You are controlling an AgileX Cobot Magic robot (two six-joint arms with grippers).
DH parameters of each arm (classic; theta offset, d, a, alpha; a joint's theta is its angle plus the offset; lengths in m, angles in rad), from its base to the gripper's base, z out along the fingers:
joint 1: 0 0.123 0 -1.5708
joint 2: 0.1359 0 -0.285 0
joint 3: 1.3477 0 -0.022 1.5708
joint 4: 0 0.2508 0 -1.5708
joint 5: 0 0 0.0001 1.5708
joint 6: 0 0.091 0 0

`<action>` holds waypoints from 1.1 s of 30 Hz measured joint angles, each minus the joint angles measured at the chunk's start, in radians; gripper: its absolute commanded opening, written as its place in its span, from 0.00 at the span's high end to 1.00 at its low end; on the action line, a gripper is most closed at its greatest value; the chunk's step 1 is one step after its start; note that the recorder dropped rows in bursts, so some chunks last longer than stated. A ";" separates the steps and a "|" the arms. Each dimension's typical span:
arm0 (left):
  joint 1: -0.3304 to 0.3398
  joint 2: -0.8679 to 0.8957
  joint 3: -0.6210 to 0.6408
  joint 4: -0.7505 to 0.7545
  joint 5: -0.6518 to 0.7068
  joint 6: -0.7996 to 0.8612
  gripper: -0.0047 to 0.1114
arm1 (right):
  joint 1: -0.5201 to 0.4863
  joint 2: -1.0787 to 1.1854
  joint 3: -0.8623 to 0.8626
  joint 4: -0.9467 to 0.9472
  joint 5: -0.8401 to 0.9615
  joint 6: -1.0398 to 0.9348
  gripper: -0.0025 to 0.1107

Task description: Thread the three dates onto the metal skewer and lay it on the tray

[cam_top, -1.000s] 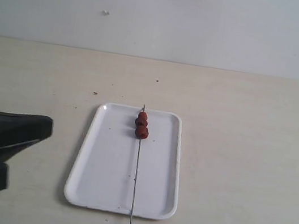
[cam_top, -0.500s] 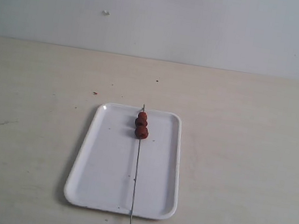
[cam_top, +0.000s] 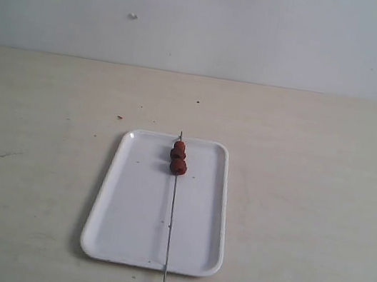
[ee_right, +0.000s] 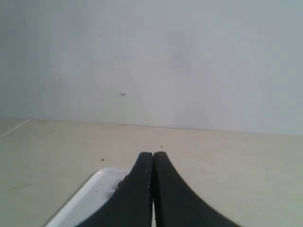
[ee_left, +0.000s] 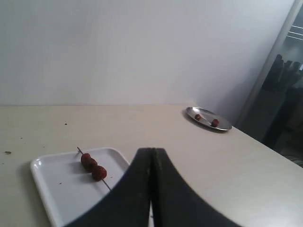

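- The table (cam_top: 308, 204), pale and wood-grained, spreads under both pairs of fingers and runs back to a plain wall.
- The tray (cam_top: 126, 210) lies flat on it. In the left wrist view it lies ahead of the fingertips, lower and off to one side, and its near end is hidden behind the fingers. In the right wrist view only one corner shows, low beside the fingers.
- The skewer (cam_top: 171, 225) lies lengthwise on the tray. Its bare end sticks out past the near rim and its tip just passes the far rim. No finger touches it, and it is well apart from both grippers.
- The left gripper (ee_left: 152, 151) has its two dark fingers pressed together with only a hairline seam between them. Nothing is held. In the exterior view only a dark sliver at the left edge shows, which may be part of this arm.
- The right gripper (ee_right: 153, 154) is likewise closed tip to tip and holds nothing. It points toward the wall, with the tray below and ahead of its tips.
- A round metal plate (ee_left: 225, 126) sits far beyond the left fingertips, near the table's edge, on the opposite side of the fingers from the tray.
- The three dates (cam_top: 179, 157) sit bunched and touching near the skewer's far tip, inside the tray's far end and clear of the left fingers.
- Two small red fruits (ee_left: 215, 122) lie on the plate, apart from each other.
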 measured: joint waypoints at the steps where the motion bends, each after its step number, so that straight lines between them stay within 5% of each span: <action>1: 0.000 0.000 0.000 0.000 0.000 0.000 0.96 | -0.012 -0.015 0.010 -0.002 0.000 0.000 0.98; 11: 0.000 0.000 0.000 0.000 0.000 0.000 0.96 | -0.159 -0.139 0.307 -0.017 -0.181 -0.006 0.98; 29: 0.000 -0.006 0.000 0.002 0.017 0.062 0.96 | -0.161 -0.139 0.317 -0.017 -0.027 -0.008 0.98; 33: 0.090 -0.099 0.025 -0.032 0.126 0.139 0.96 | -0.161 -0.139 0.317 -0.015 -0.027 -0.008 0.98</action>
